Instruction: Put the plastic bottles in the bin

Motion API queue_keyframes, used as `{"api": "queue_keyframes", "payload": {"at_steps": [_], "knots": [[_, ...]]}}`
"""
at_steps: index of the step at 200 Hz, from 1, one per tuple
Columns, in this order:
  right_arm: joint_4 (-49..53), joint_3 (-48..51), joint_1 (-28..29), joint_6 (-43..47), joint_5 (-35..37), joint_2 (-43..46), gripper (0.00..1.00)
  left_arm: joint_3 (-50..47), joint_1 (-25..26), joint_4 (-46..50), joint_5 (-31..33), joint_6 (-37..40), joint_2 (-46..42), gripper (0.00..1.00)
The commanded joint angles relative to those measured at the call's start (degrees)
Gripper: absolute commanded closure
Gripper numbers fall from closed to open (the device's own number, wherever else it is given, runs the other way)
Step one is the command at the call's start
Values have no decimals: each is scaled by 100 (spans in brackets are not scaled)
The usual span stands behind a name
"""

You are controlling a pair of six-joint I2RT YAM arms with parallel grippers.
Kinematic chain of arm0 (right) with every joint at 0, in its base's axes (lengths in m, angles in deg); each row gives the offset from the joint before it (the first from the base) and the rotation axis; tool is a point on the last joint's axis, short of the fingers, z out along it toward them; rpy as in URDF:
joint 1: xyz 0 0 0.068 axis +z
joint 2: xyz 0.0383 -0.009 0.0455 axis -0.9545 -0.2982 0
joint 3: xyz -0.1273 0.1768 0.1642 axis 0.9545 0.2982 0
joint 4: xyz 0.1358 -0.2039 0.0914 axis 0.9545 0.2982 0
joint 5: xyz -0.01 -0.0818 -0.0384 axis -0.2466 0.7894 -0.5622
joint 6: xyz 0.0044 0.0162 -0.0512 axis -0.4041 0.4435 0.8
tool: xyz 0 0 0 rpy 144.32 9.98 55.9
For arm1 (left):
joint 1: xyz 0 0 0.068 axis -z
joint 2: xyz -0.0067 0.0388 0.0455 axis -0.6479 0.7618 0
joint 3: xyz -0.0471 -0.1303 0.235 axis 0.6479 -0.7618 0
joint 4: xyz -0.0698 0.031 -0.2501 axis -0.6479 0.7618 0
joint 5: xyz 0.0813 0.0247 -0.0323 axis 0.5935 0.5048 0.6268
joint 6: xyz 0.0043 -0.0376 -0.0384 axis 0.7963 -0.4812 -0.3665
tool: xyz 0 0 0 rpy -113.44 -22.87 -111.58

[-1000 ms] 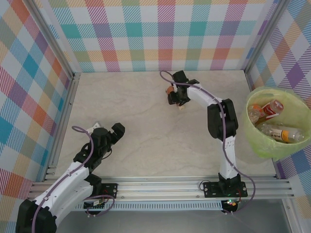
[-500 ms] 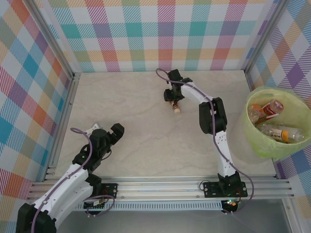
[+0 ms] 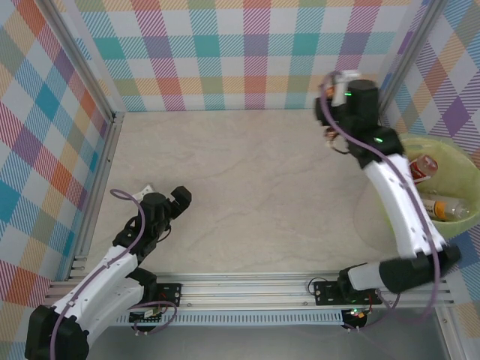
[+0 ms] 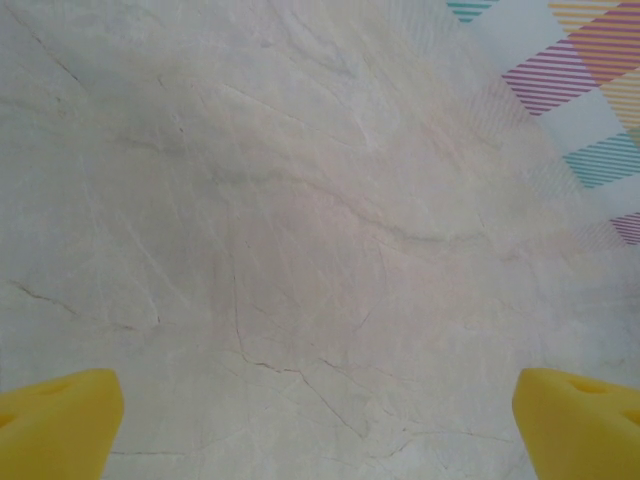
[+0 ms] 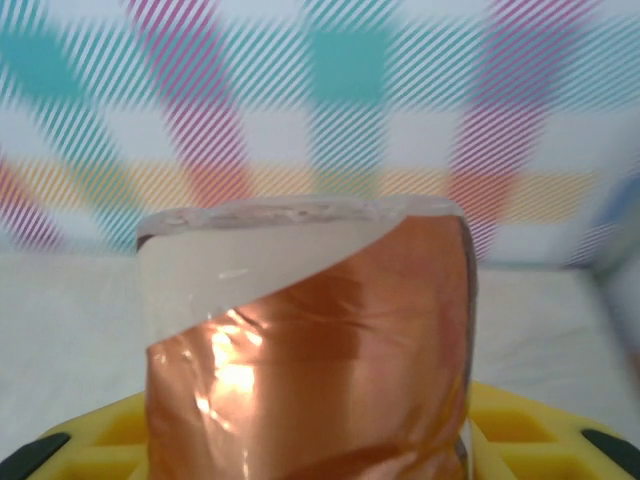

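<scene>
My right gripper (image 3: pixel 331 132) is raised high at the back right, just left of the bin (image 3: pixel 396 219), a wide pale yellow-green tub partly hidden by that arm. It is shut on a plastic bottle (image 5: pixel 320 340) with a shiny orange-brown label and a clear end; the bottle sits between the yellow fingers (image 5: pixel 505 425) of the gripper (image 5: pixel 310 445). Three more bottles lie in the bin, one with a red label (image 3: pixel 424 166) and one with an orange label (image 3: pixel 451 209). My left gripper (image 3: pixel 171 205) rests low at the front left, open, with nothing between its yellow fingertips (image 4: pixel 60 420).
Checked walls enclose the pale stone-look table (image 3: pixel 240 195) at the back and on both sides. A metal rail (image 3: pixel 247 289) runs along the near edge by the arm bases. The bin stands against the right wall.
The right gripper closed on the bottle at the table's back middle, then lifted it and swung it up and right toward the bin. The left arm has barely moved.
</scene>
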Motion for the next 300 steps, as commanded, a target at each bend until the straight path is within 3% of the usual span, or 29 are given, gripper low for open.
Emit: {"api": "queue_keyframes", "payload": {"at_steps": [1,22,41,65,85,120,149,166,179,204,231,267,300], "knots": [[523,400,-802,438,823,450,54,199,-86,-102,158,224,50,0],[640,753,-1604,514,1156,843,53,279,-139,53,312,358,-2,0],[757,1094,-2143,366,1587,1022,52,407,-185,395,945,521,-227,0],[707,1465,-2330,479,2210,1106,39,486,-350,516,1856,876,-488,0],[822,1373,-2303,354,2139,1166,25,547,-619,385,2363,1194,-475,0],[981,703,-1563,434,1055,1256,13,671,-1176,-16,2640,1721,-118,0],[362,934,-678,415,-1194,1270,8,597,-1490,-311,2865,2029,192,0],[-323,1652,-491,341,-2687,1169,0,479,-1689,-497,2914,2178,338,0],[-917,2397,-456,266,-3254,1058,0,327,-1836,-717,2946,2320,483,0],[-2293,4104,-464,-233,-2469,896,0,-49,-2056,-1465,2689,2681,912,0],[-3358,5459,-642,-151,-1945,556,0,-281,-2158,-2559,1652,3182,1735,0],[-4097,5982,-1100,101,-2333,-288,0,362,-2181,-2915,632,3793,3176,0],[-4586,5917,-1175,309,-2484,-729,0,450,-2174,-4171,76,4043,3878,0]]}}
